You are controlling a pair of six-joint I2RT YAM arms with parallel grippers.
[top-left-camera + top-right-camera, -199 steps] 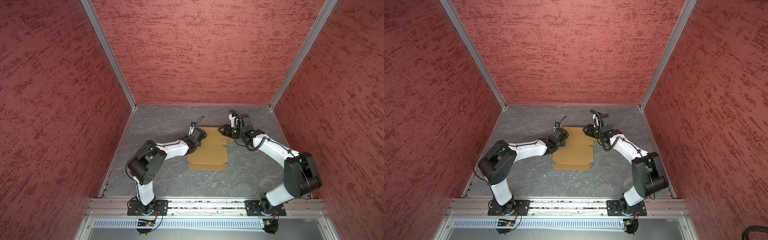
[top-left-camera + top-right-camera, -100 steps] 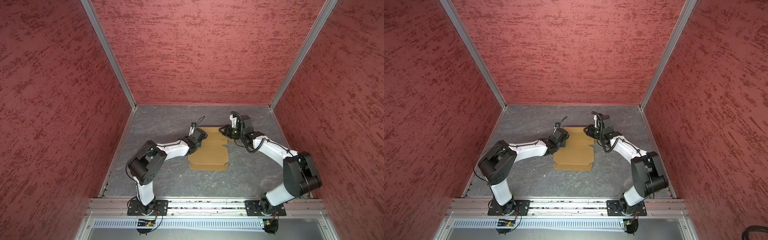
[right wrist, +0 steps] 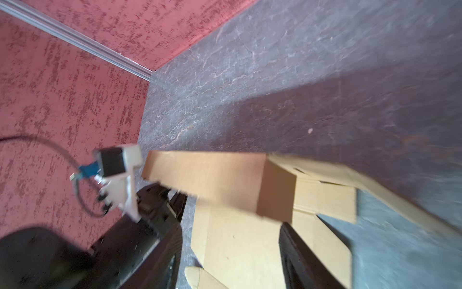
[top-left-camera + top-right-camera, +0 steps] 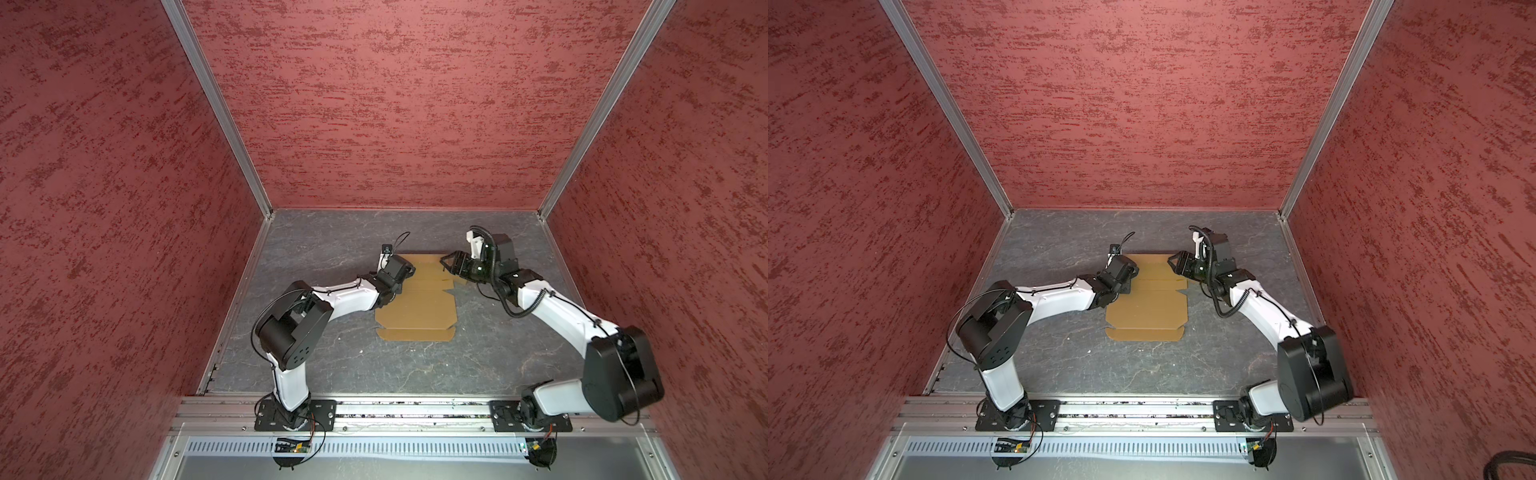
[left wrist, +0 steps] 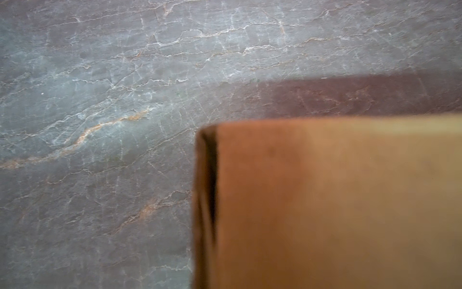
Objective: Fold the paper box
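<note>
left gripper (image 4: 410,271) pinching paper box (image 4: 415,309) flap, right gripper (image 4: 445,264) spread

Surface findings. The paper box (image 4: 415,307) is plain brown cardboard, matt and unprinted. The bench (image 4: 332,361) is a dark grey stone-look slab with pale and rusty veining and a low sheen. The walls (image 4: 395,104) are red, coarse, streaked and matt. The corner post (image 4: 218,108) and front rail (image 4: 415,409) are bare silvery metal with a satin finish. The left arm (image 4: 345,296) and right arm (image 4: 557,309) have smooth white plastic shells and black joints.
</note>
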